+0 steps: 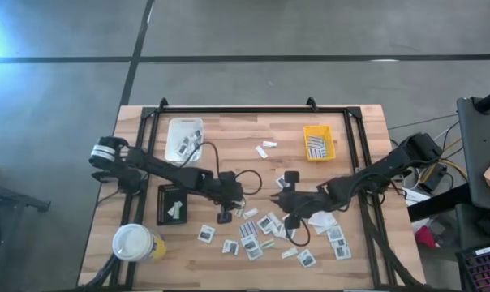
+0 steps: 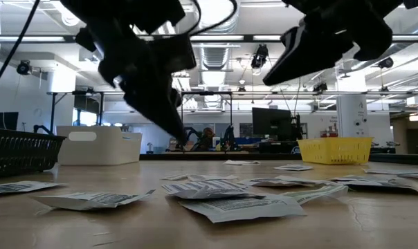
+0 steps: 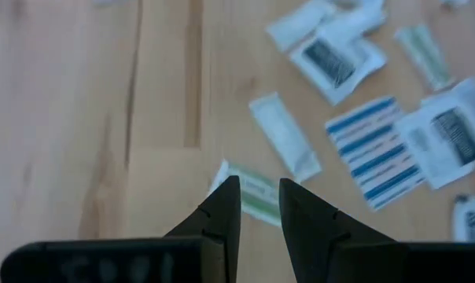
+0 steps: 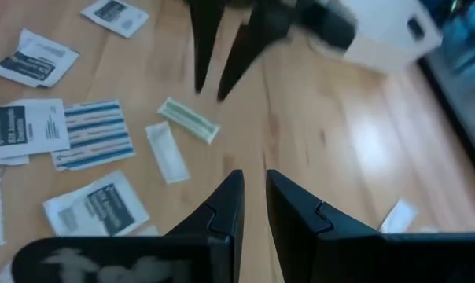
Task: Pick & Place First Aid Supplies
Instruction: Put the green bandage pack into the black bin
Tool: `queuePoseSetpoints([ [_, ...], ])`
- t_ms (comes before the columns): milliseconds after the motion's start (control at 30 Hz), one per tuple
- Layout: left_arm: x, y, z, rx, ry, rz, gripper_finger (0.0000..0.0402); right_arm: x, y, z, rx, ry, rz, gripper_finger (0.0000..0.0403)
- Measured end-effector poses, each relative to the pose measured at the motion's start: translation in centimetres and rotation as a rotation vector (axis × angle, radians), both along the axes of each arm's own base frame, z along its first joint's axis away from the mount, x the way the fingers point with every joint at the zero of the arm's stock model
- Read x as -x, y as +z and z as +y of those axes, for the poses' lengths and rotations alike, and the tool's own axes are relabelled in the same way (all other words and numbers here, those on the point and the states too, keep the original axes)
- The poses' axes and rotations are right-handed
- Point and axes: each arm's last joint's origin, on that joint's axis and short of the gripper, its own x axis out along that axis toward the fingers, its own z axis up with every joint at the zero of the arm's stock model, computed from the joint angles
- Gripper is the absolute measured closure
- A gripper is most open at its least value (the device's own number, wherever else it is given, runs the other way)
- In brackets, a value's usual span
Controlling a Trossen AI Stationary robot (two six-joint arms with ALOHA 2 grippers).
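Both end effectors hover over the middle of the pale wood-grain table [image 1: 367, 122]: the left end effector [image 3: 257, 206] has its tapered dark fingers slightly parted and empty above a green-striped strip [image 3: 253, 192], and the right end effector [image 4: 253, 196] is likewise narrowly parted, grasping nothing. Scattered along the near half lie the first aid supplies [image 1: 265, 231], flat crinkled white packets with dark printed patches too small to read, plus a blue-striped rectangular strip [image 3: 375, 149].

We see a wooden table [image 1: 229, 130] carrying a white tray [image 1: 183, 139], a yellow tray [image 1: 318, 143], a black tray [image 1: 174, 203], a white-lidded yellow cup [image 1: 135, 242], and scattered first aid packets [image 1: 253, 235] near its front edge.
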Motion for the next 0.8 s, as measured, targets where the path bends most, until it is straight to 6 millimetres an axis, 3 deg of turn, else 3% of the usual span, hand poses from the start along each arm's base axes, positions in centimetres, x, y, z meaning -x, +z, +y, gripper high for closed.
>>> queuePoseSetpoints([
  [200, -0.1, -1.7, -0.3, 0.028, -0.037, 0.073, 0.0319, -0.5, 0.2, -0.9, 0.072, 0.024, -0.002, 0.0351],
  [467, 0.0, -1.6, -1.3, 0.041, -0.069, 0.072, 0.0319, -1.3, -0.1, -2.0, -0.001, 0.129, 0.005, 0.0351],
  [800, 0.2, -1.7, -1.9, 0.052, -0.069, 0.073, 0.0319, -3.6, -3.2, -1.5, 0.099, 0.206, 0.043, 0.0351],
])
